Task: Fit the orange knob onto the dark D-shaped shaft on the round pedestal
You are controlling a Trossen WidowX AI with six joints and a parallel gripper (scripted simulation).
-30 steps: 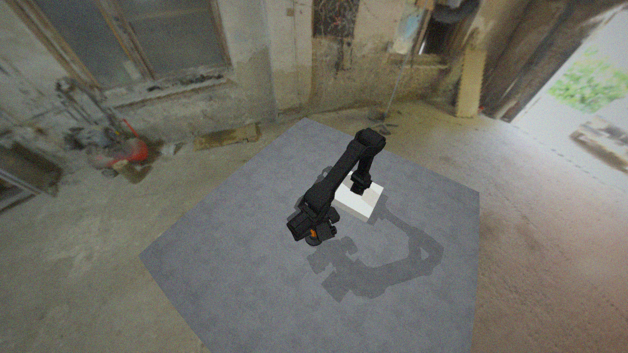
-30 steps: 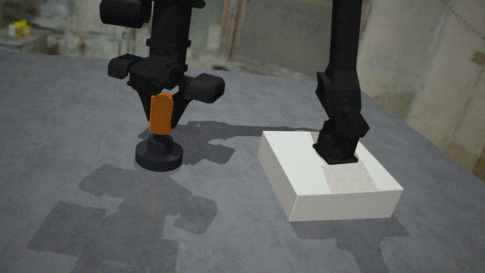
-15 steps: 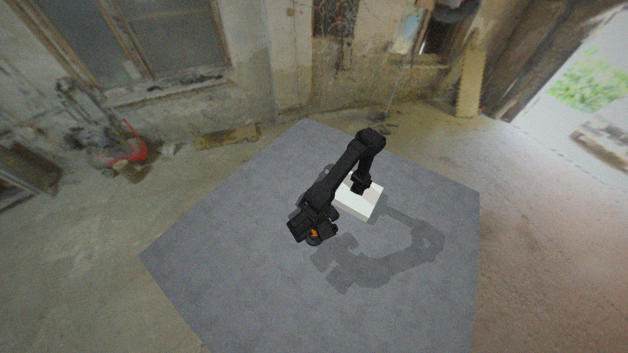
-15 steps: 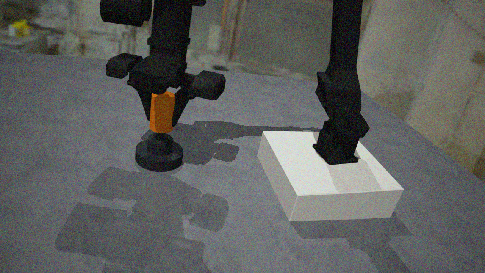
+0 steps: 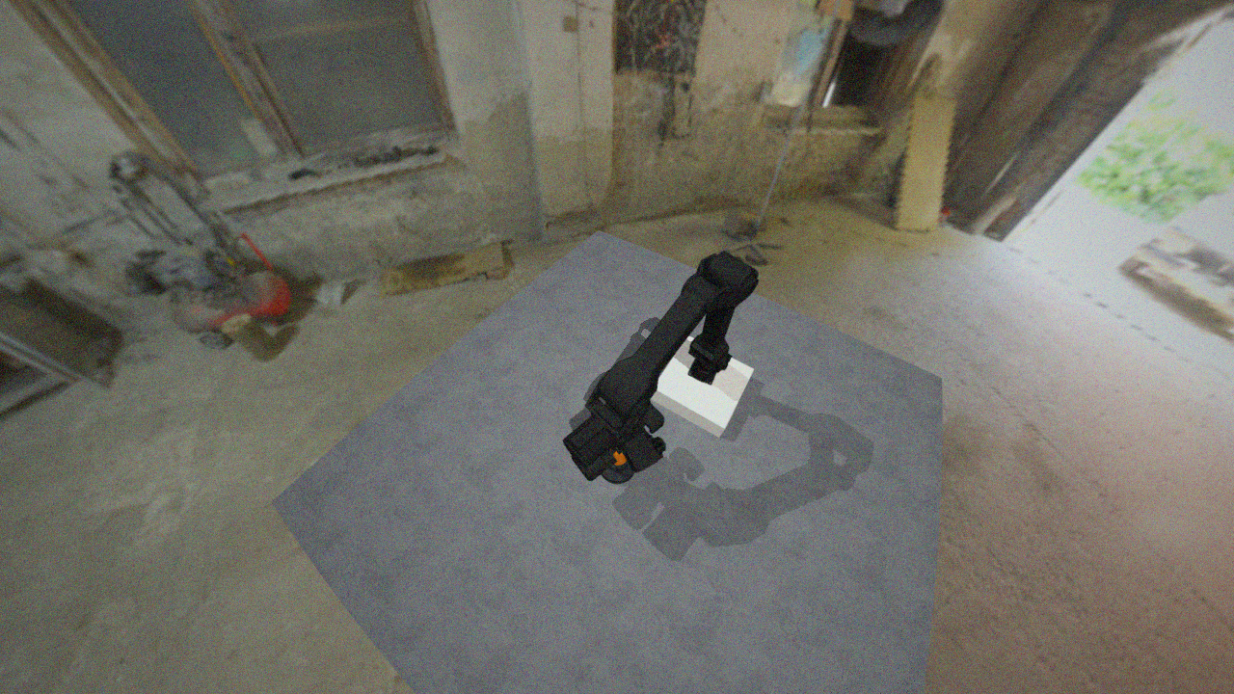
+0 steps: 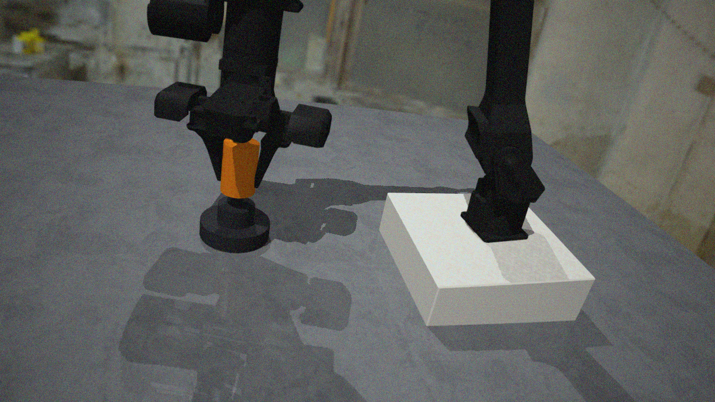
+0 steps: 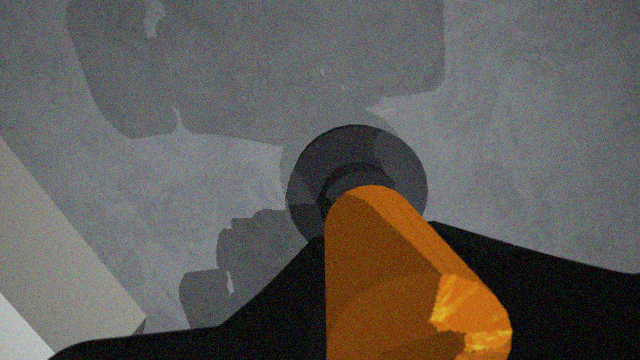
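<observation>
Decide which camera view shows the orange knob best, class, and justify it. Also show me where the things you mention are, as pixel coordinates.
The exterior view: the orange knob (image 5: 619, 459) (image 6: 239, 168) (image 7: 381, 250) shows from top to bottom, above the pedestal (image 5: 617, 474) (image 6: 234, 239) (image 7: 350, 142). The top view gives only a small patch between black arm parts; the wrist view looks down along it, cut off at the frame's edge.

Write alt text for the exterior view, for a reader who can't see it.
A black robot arm's tool grips an upright orange knob just above a dark round pedestal on a gray surface; the knob is not pushed down onto it. To the right, the arm's base stands on a white block.
</observation>
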